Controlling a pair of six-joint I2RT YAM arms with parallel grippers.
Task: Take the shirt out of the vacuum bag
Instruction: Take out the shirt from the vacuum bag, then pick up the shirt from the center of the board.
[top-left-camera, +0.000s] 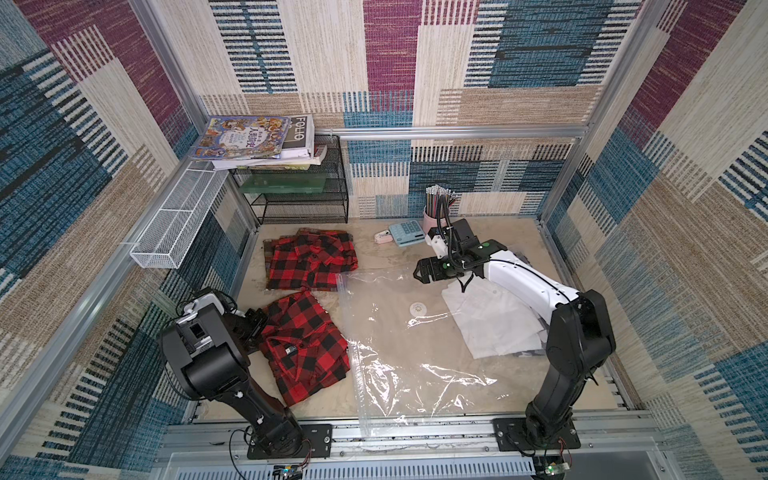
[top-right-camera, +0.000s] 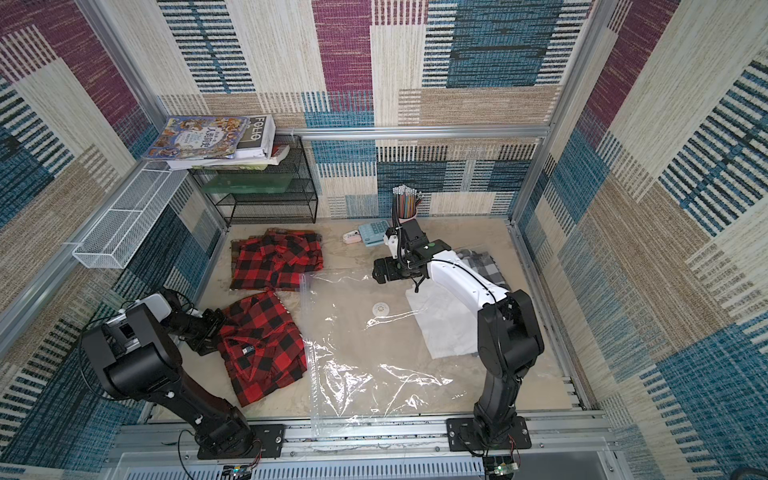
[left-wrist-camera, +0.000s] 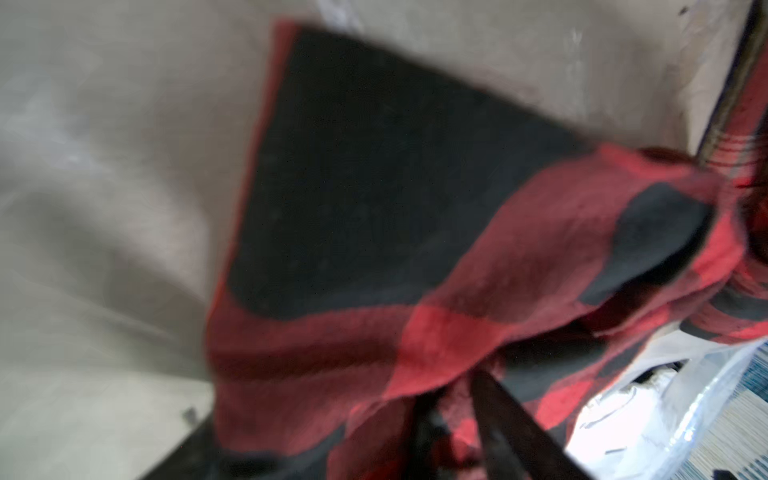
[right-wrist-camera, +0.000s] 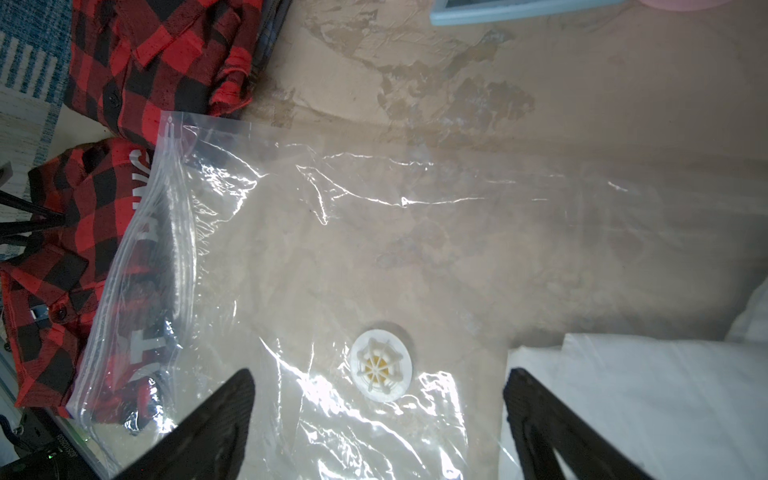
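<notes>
The vacuum bag (top-left-camera: 415, 353) lies flat on the table, clear and crinkly, with its round white valve (right-wrist-camera: 381, 364) facing up. A red-and-black plaid shirt (top-left-camera: 305, 340) lies crumpled beside the bag's zip edge (right-wrist-camera: 145, 257). A strip of the shirt shows through that edge; whether it lies inside or underneath I cannot tell. My left gripper (top-left-camera: 258, 323) is at the shirt's left side, and in the blurred left wrist view its fingers (left-wrist-camera: 511, 428) are closing on plaid cloth. My right gripper (right-wrist-camera: 380, 374) hovers open over the bag's far part, near the valve.
A second plaid shirt (top-left-camera: 311, 259) lies at the back left. A white cloth (top-left-camera: 490, 324) lies under my right arm. A calculator (top-left-camera: 407, 232) and a pencil cup (top-left-camera: 434, 214) stand at the back. A black mesh rack (top-left-camera: 299, 195) and a white wire basket (top-left-camera: 174, 224) line the left.
</notes>
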